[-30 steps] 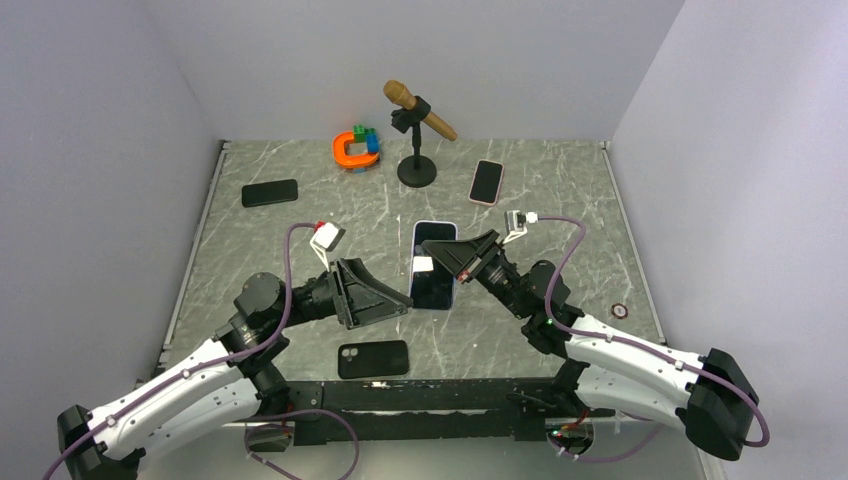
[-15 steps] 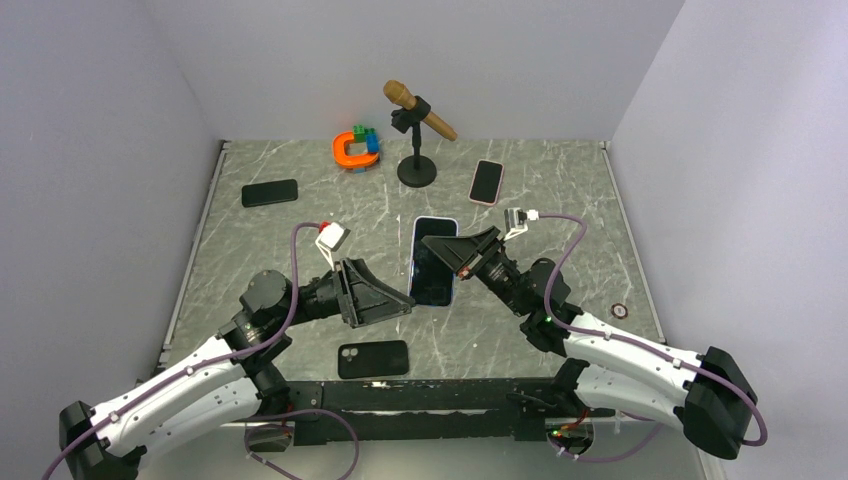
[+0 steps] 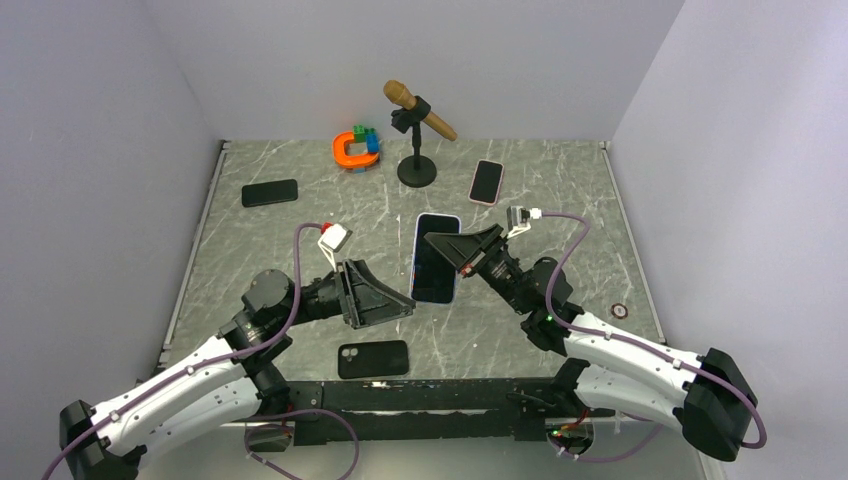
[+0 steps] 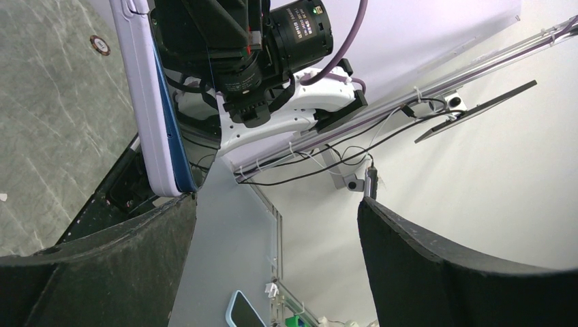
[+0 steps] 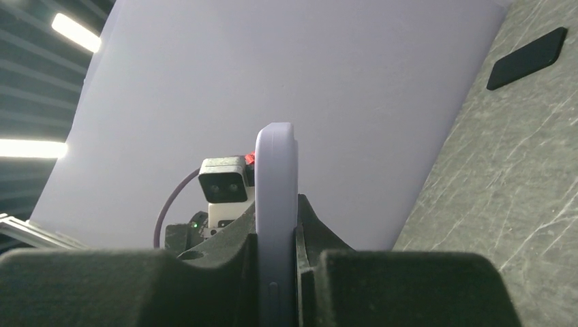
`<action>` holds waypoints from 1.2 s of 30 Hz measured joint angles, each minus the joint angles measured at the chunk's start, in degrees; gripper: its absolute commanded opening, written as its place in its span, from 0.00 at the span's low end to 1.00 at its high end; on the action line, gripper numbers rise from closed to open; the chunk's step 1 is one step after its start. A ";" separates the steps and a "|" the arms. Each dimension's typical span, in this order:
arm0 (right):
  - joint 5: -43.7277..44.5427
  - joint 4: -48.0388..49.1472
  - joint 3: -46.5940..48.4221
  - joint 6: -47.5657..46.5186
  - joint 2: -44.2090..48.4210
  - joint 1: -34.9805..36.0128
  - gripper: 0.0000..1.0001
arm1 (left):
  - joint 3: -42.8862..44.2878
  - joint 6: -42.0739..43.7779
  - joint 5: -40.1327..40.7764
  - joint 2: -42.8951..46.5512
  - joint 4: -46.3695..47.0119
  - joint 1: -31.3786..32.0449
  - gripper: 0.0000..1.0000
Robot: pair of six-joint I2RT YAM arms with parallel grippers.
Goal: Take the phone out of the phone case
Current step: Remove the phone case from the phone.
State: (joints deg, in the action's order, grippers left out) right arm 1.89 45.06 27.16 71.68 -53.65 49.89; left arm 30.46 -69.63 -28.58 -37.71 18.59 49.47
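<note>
My right tool (image 3: 442, 250) is clamped across the phone (image 3: 436, 262) in its lilac case (image 5: 276, 204), holding it off the worktop (image 3: 560, 200) near the middle, long axis running away from my bases. My left tool (image 3: 404, 306) is spread wide and empty, just beside the phone's near left corner. Its own camera shows that end above one finger (image 4: 102, 245), not in the gap, so I judge it must shift across before gripping.
</note>
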 measured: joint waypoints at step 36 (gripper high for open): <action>-17.05 6.51 6.75 0.42 -15.72 -1.64 0.03 | 3.89 -0.81 -9.16 -10.69 -4.81 -7.13 0.22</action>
State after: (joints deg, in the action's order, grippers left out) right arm -15.16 51.57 33.91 72.10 -69.36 48.25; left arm 34.35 -70.43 -37.74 -48.40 13.78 42.35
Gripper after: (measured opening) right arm 0.190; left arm 0.406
